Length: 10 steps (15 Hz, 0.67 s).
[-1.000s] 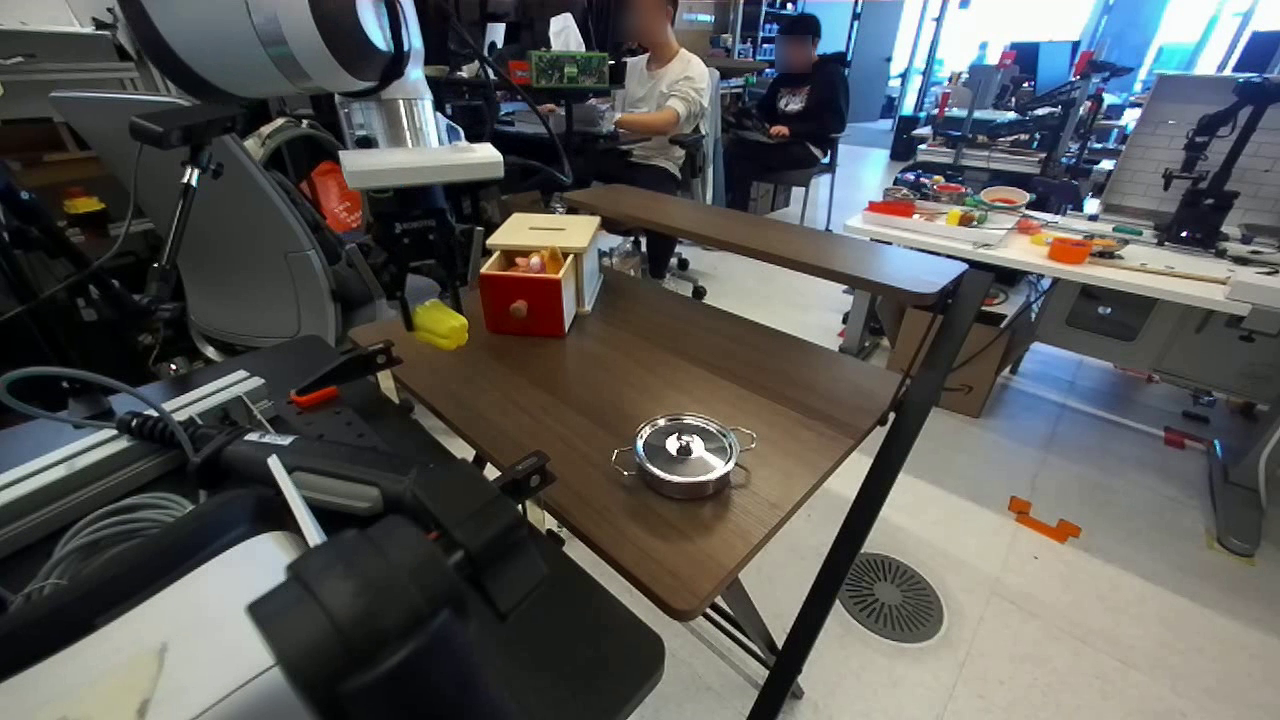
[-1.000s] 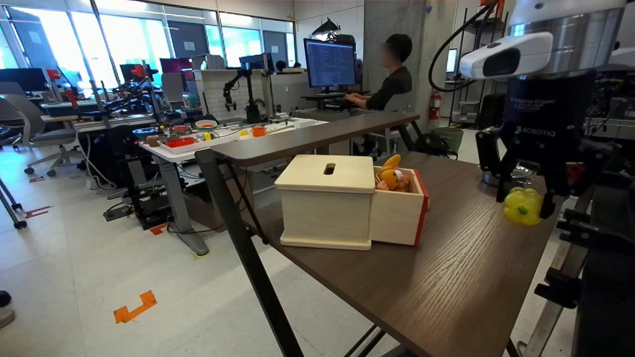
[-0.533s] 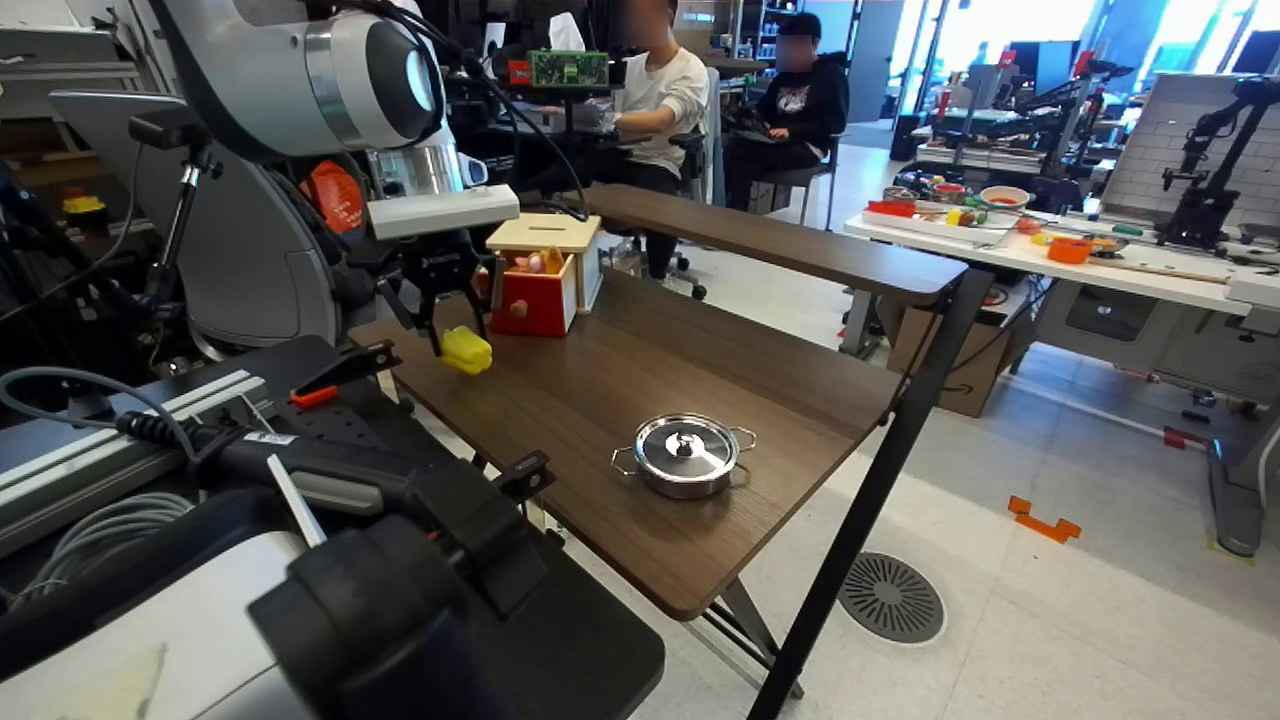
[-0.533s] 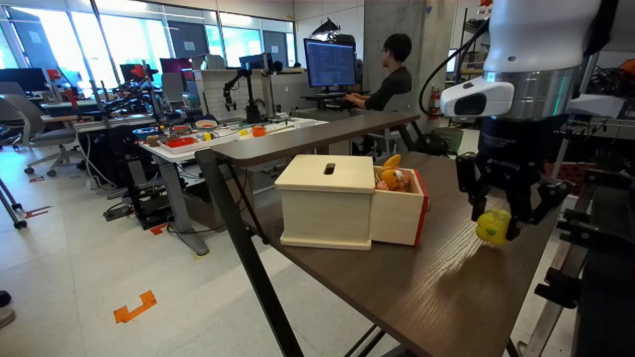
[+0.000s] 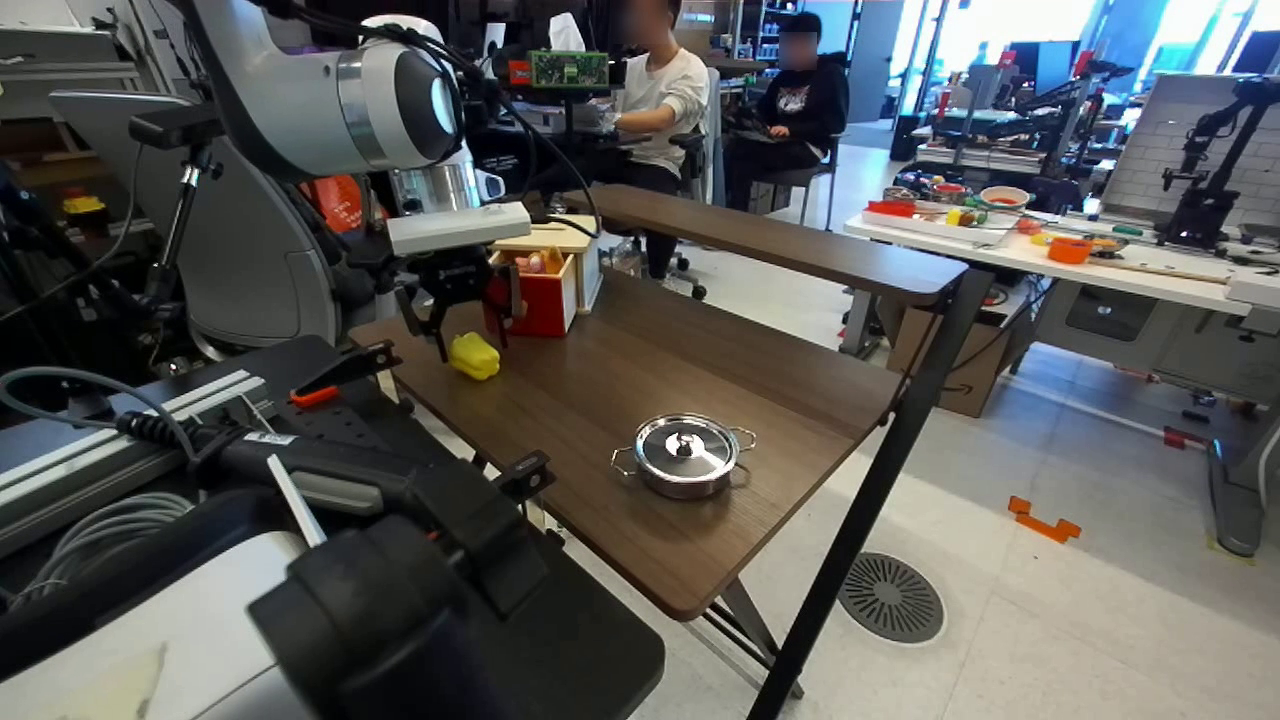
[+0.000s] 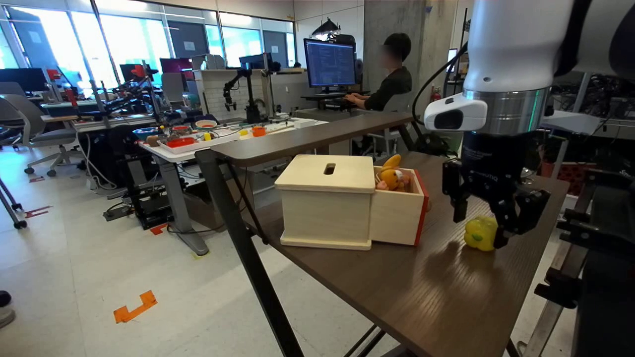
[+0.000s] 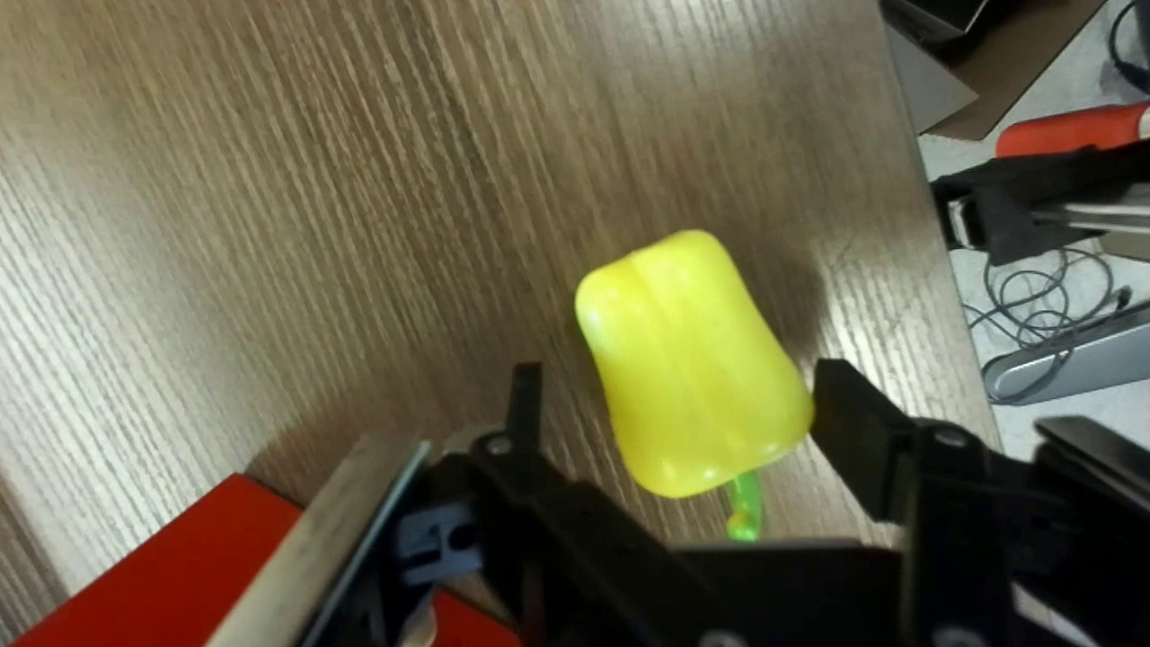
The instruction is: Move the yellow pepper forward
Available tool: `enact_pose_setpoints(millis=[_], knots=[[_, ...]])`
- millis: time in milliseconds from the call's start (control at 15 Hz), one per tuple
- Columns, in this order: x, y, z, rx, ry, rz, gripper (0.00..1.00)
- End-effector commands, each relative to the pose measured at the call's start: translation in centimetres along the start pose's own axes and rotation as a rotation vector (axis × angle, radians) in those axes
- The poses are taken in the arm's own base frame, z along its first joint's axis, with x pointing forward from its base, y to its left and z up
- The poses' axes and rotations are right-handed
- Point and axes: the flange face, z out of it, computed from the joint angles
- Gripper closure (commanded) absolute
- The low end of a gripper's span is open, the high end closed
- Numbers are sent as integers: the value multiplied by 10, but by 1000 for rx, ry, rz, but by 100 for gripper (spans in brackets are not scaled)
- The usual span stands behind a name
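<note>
The yellow pepper is at the brown table, near the long edge beside the dark bench. It also shows in an exterior view and in the wrist view, lying on its side with its green stem toward the gripper. Whether it rests fully on the tabletop is hard to tell. My gripper is open with a finger on either side of the pepper. The left finger in the wrist view stands apart from it; the right finger touches or nearly touches it. The gripper also shows in an exterior view.
A wooden box with an open red-fronted drawer holding toys stands close to the gripper. A lidded silver pot stands toward the table's other end. A raised shelf runs along the far edge. Black clamps sit along the near edge.
The gripper has carried the pepper down and toward the table's middle, from in the air to the tabletop. Its fingers have opened in the last half second.
</note>
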Motion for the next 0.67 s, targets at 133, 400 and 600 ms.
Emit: enact_pose_setpoints(millis=[133,400,600], knots=[[-11,15,-21,-20,20,49,0],[-32,31,-60,-33,83,120,0],[-29,37,-54,-17,84,124,0]])
